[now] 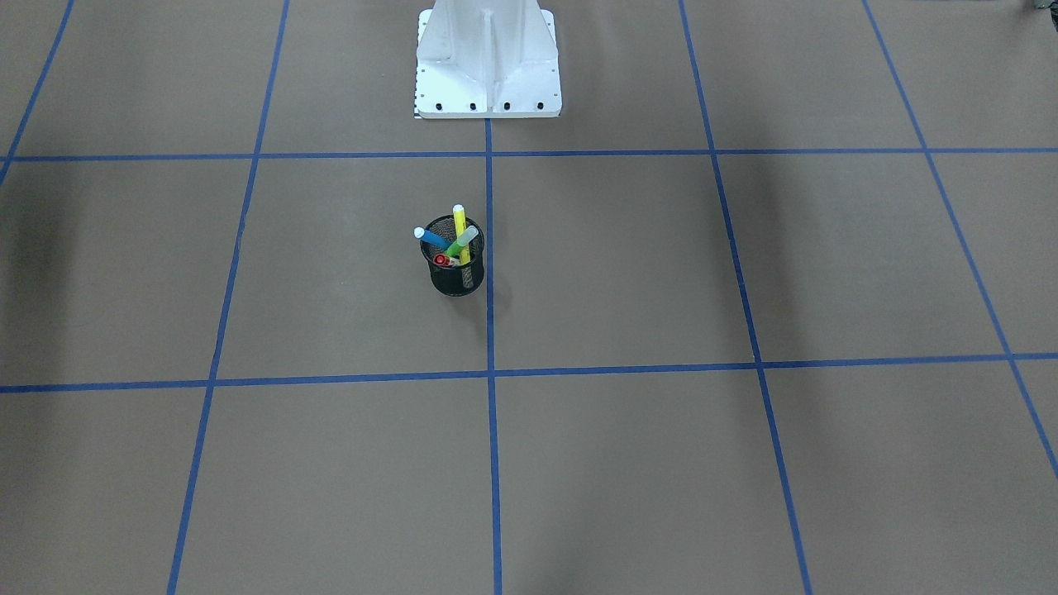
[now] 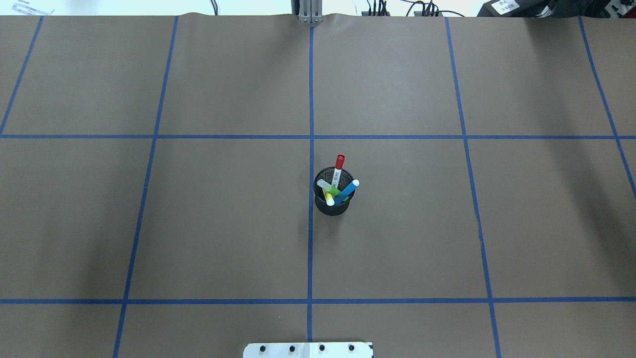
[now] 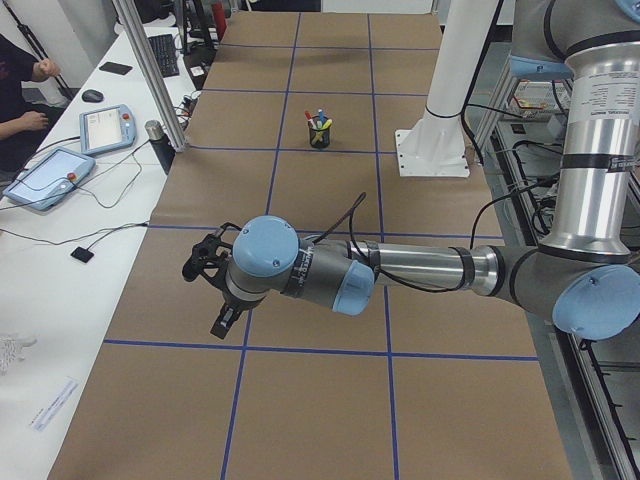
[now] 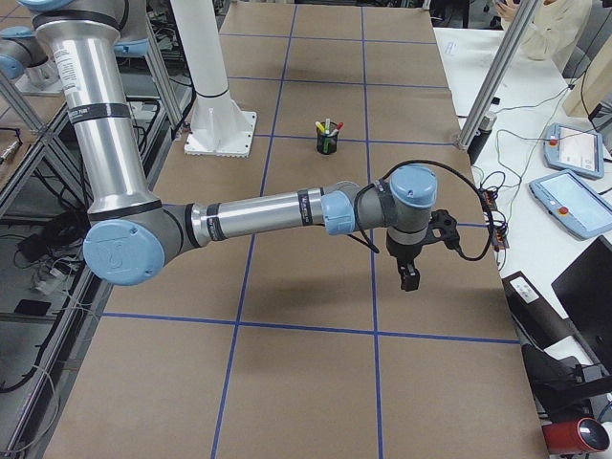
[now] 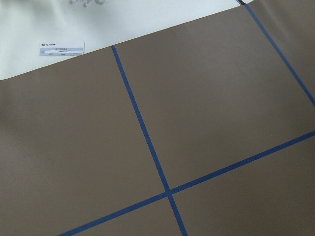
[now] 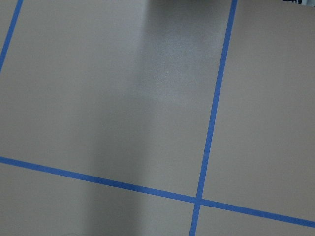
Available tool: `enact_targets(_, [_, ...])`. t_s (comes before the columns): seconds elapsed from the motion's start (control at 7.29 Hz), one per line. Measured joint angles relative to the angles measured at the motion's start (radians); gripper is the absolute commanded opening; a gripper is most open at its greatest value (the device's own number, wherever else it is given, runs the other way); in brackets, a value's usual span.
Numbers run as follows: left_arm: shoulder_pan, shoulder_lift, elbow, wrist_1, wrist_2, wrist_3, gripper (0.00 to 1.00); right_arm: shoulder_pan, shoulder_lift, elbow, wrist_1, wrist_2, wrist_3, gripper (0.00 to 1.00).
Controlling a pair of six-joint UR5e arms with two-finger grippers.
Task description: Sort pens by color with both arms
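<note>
Plainly, all four pens point(image 1: 460, 227) stand together in the black mesh cup point(image 2: 334, 208). Seen from overhead, the red-capped pen point(image 2: 338, 169) with its white labelled barrel leans toward 12 o'clock. The blue pen point(image 2: 348, 191) leans toward 2, the lime green pen point(image 2: 332, 189) toward 10, and the yellow pen point(image 2: 329, 198) toward 7. The cup sits near the table's middle, just beside the centre tape line point(image 2: 311, 99).

From my left gripper point(image 3: 205, 295) the cup lies well apart at 1 o'clock in the left-side view. From my right gripper point(image 4: 409, 275) it lies well apart at 11 o'clock in the right-side view. Both grippers are spread open.

The overhead and front-facing views show the cup and the white pedestal base point(image 1: 488, 66) but neither arm. My wrist cameras show only brown paper point(image 5: 221, 98) and blue tape, and the left one also catches a white label point(image 5: 61, 49) beyond the paper's edge.
</note>
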Motion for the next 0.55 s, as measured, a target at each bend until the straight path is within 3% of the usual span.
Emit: enact_targets(0.55, [0.000, -0.001, 0.004, 0.000, 0.000, 0.000, 1.00, -0.154, 0.036, 0.111, 0.029, 0.087, -0.008, 0.99])
